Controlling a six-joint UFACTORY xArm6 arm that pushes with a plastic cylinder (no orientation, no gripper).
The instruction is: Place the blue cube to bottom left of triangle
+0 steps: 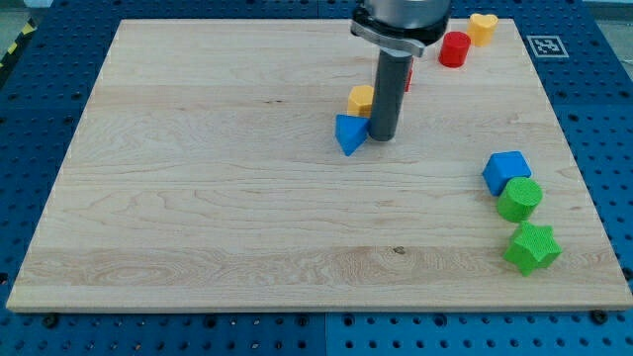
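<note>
The blue cube [505,170] sits at the view's right, touching a green cylinder [520,199] just below it. The blue triangle [349,133] lies near the board's middle top, with a yellow block [361,98] right above it. My tip [383,136] stands against the blue triangle's right side, far to the left of the blue cube. A red block [407,79] is mostly hidden behind the rod.
A green star [531,247] lies below the green cylinder at the view's lower right. A red cylinder [454,48] and a yellow heart-like block [482,27] sit at the top right. The wooden board [198,198] ends at blue pegboard on all sides.
</note>
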